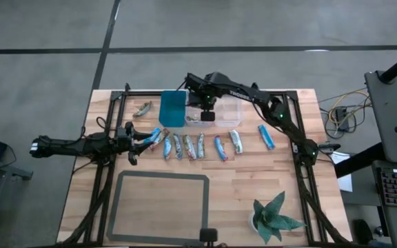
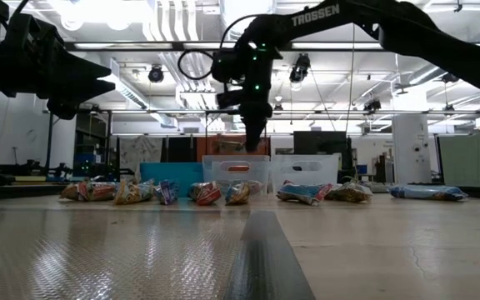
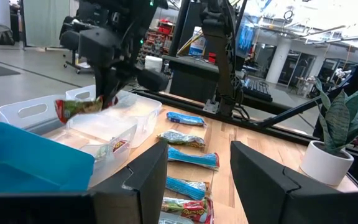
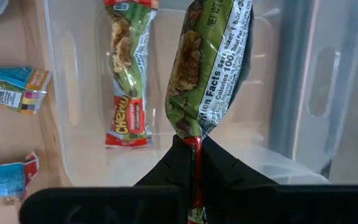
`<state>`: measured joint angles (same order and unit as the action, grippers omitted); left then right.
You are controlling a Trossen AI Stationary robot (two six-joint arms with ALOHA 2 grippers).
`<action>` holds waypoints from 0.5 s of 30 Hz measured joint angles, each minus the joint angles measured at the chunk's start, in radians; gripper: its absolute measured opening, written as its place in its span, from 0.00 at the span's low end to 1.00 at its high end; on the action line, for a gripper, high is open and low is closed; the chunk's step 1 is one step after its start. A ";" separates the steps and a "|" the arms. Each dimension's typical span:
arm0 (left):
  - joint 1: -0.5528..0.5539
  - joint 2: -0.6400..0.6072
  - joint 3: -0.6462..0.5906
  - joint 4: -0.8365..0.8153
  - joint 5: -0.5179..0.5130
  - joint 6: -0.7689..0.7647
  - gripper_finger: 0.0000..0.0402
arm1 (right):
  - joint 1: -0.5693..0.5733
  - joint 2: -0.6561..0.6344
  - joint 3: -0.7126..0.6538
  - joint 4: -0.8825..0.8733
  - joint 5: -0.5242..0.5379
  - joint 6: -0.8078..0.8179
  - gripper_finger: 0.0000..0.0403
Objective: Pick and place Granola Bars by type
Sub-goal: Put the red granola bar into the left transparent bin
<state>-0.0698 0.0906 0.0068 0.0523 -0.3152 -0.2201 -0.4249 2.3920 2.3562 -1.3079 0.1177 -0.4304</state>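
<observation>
The left gripper (image 1: 143,140) is held well up near the table's (image 1: 267,179) left edge, jaws parted and holding nothing, just beside the leftmost bar of a row of granola bars (image 1: 200,145) that runs across the middle of the table; one stray bar (image 1: 142,109) lies near the far left corner; a teal bin (image 1: 173,109) stands at the far edge, a clear bin (image 1: 227,116) touching its right side; the right gripper (image 4: 192,163) hangs over the clear bin, pinched tight on the end of a green-wrapped bar (image 4: 209,68); another green bar (image 4: 128,74) lies inside that bin; a potted plant (image 1: 276,218) stands near the near right corner.
</observation>
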 joint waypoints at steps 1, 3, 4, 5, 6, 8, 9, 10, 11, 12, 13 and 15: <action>0.000 0.000 0.000 0.000 0.000 0.000 0.39 | 0.002 0.005 0.000 0.005 -0.005 0.000 0.02; 0.000 0.000 0.000 0.000 0.000 0.000 0.39 | 0.005 0.014 0.000 0.015 -0.007 0.000 0.02; 0.000 0.000 0.000 0.000 0.000 0.000 0.39 | 0.006 0.017 -0.001 0.013 -0.007 0.000 0.02; 0.000 0.000 0.000 0.000 0.000 0.000 0.39 | 0.008 0.024 -0.001 0.014 -0.007 -0.001 0.02; 0.000 0.000 0.000 0.000 0.000 0.000 0.39 | 0.009 0.030 -0.001 0.016 -0.007 -0.001 0.02; 0.000 0.000 0.000 0.000 0.000 0.000 0.39 | 0.009 0.041 -0.001 0.015 -0.010 0.001 0.02; 0.000 0.000 0.000 0.000 0.000 0.000 0.39 | 0.009 0.048 -0.001 0.015 -0.011 0.000 0.02; 0.000 0.000 0.000 0.000 0.000 0.000 0.39 | 0.009 0.054 -0.001 0.015 -0.011 0.000 0.02; 0.000 0.000 0.000 0.000 0.000 0.000 0.39 | 0.009 0.061 -0.001 0.015 -0.012 0.000 0.02; 0.000 0.000 0.000 0.000 0.000 0.000 0.39 | 0.008 0.066 -0.001 0.014 -0.011 0.000 0.02; 0.000 0.000 0.000 0.000 0.000 0.000 0.39 | 0.008 0.071 -0.002 0.014 -0.011 0.000 0.02; 0.000 0.000 0.000 0.000 0.000 0.000 0.39 | 0.008 0.079 -0.002 0.014 -0.012 -0.005 0.02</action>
<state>-0.0699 0.0906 0.0068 0.0521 -0.3153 -0.2203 -0.4168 2.4706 2.3543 -1.2938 0.1060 -0.4357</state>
